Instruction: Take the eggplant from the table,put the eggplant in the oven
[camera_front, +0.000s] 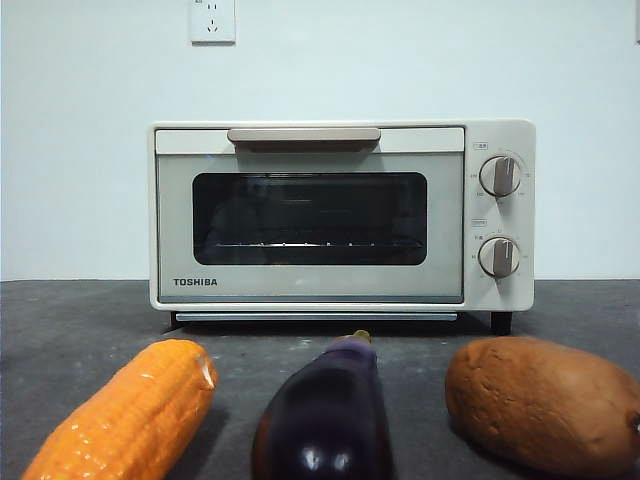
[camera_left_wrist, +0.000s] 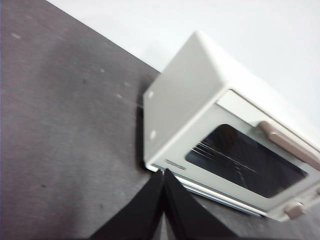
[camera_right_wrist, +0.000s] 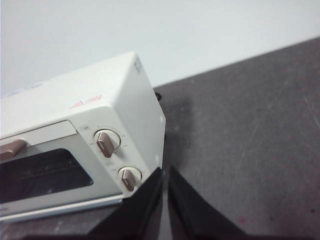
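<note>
The gray table (camera_front: 60, 330) fills the bottom of the front view. The cream TOSHIBA oven (camera_front: 310, 290) stands at the back of it, with its door closed, a beige handle (camera_front: 304, 134) on top and two round knobs (camera_front: 499, 176) at the side. Three foods lie in a row in front. The brown potato (camera_front: 545, 402) is on one end, the orange corn cob (camera_front: 130, 420) on the other, and the dark purple eggplant (camera_front: 325, 415) is between them. The left gripper (camera_left_wrist: 163, 175) is pinched closed, holding nothing. The right gripper (camera_right_wrist: 164, 172) is closed too, with only a thin gap.
</note>
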